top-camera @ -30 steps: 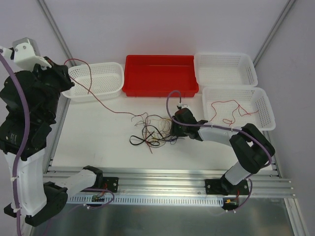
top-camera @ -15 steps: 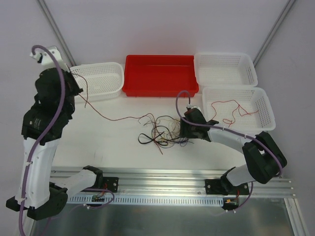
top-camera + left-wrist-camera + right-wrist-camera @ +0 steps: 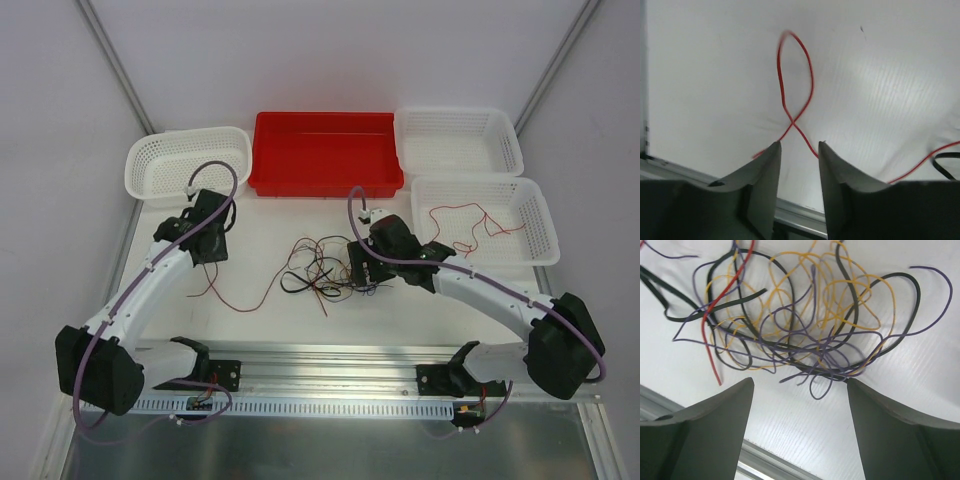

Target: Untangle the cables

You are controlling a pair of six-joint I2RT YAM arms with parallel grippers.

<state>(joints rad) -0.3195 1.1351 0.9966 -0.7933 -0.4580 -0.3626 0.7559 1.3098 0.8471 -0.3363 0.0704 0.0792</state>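
The cables lie as a tangle [image 3: 325, 268] of black, purple, yellow-tan and red wires at the table's middle. In the right wrist view the tangle [image 3: 800, 330] sits just ahead of my right gripper [image 3: 800, 380]. My right gripper [image 3: 360, 272] stands wide open at the tangle's right edge, with nothing between its fingers. One long red cable [image 3: 255, 298] trails left from the tangle across the table. Its loop [image 3: 795, 75] crosses just ahead of my left gripper [image 3: 799, 144]. My left gripper [image 3: 208, 260] is low over the table, jaws slightly apart, gripping nothing.
A red bin [image 3: 327, 150] stands at the back centre, with a white basket [image 3: 185, 165] to its left. Two more white baskets are at the right [image 3: 458, 140]; the nearer basket [image 3: 540, 225] holds a red wire [image 3: 465, 222]. A metal rail [image 3: 330, 360] runs along the near edge.
My left arm came down from high beside the left basket to the table, and its jaws parted. The red cable it held up now lies on the table. My right gripper opened wider.
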